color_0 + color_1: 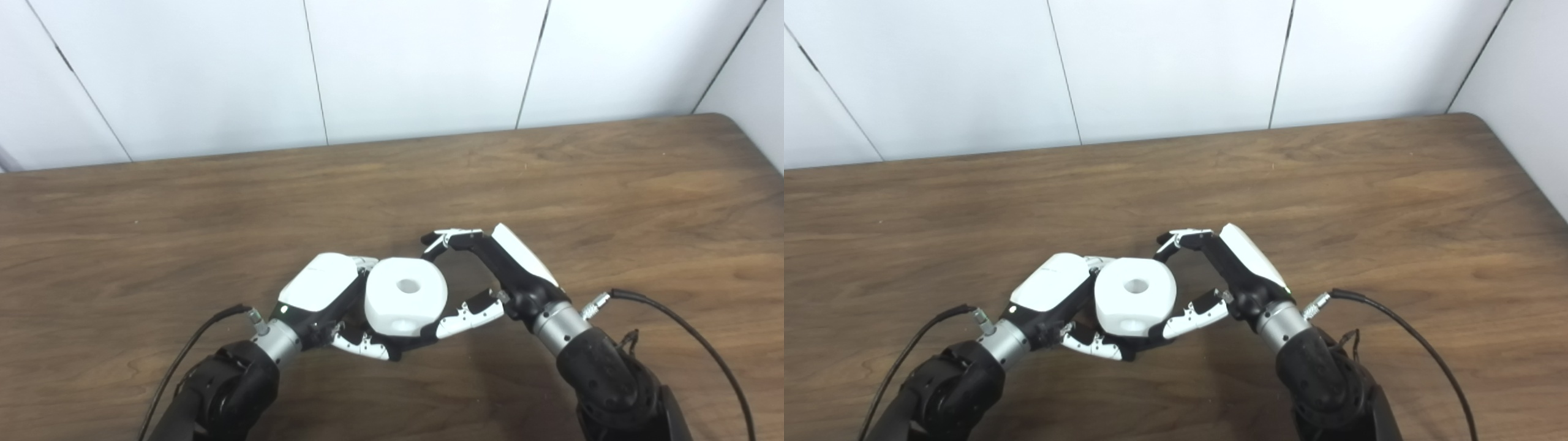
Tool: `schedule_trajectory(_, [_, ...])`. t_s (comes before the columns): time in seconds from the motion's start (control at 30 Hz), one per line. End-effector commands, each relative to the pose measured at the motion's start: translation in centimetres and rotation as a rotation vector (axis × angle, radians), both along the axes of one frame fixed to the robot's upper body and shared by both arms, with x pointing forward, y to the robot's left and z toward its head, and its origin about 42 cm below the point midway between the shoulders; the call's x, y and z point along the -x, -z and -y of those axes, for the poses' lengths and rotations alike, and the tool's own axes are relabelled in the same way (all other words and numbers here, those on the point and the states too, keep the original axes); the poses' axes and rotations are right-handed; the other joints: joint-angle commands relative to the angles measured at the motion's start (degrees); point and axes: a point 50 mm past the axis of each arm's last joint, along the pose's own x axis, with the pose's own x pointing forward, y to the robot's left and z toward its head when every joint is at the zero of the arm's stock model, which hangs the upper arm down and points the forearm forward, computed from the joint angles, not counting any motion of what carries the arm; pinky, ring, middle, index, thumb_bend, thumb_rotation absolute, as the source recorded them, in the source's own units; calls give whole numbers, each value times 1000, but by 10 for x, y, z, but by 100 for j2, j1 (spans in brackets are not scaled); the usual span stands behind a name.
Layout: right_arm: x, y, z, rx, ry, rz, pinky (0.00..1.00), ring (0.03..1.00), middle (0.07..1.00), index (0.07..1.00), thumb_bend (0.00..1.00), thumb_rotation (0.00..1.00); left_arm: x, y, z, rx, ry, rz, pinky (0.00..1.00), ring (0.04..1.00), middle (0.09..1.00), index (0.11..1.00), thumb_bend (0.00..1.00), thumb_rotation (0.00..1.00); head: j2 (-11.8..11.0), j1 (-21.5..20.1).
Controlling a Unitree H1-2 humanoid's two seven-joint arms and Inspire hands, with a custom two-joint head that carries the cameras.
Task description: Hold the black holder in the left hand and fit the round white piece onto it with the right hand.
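Both forearms enter over the near edge of the wooden table (551,171), and between them, close to that edge and about midway along it, sits the round white piece (405,296). On its left side the left hand (318,293) is curled against the piece; whether it grips the black holder cannot be told, since the holder is hidden under the piece and the fingers. On its right, the right hand (484,275) arcs around the piece, thumb tip touching the lower side, upper fingers (450,236) just beside it.

Likely risk: a light pinch lets the piece tilt, so its central hole (407,285) misses the holder, or the piece slips to the table.
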Motion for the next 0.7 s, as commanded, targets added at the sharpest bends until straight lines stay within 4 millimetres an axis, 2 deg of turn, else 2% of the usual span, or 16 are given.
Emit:
schedule_trajectory(0.0, [-4, -5, -1, 9, -13, 42, 860, 892, 803, 482, 526, 140, 3, 16, 0, -36, 19, -87, 831, 841, 764, 484, 521, 49, -4, -4])
schedule_trajectory(0.67, [-1, -3, -1, 23, -37, 36, 881, 905, 808, 482, 526, 138, 2, 13, 0, -30, 9, -86, 830, 849, 764, 484, 521, 49, 23, -28])
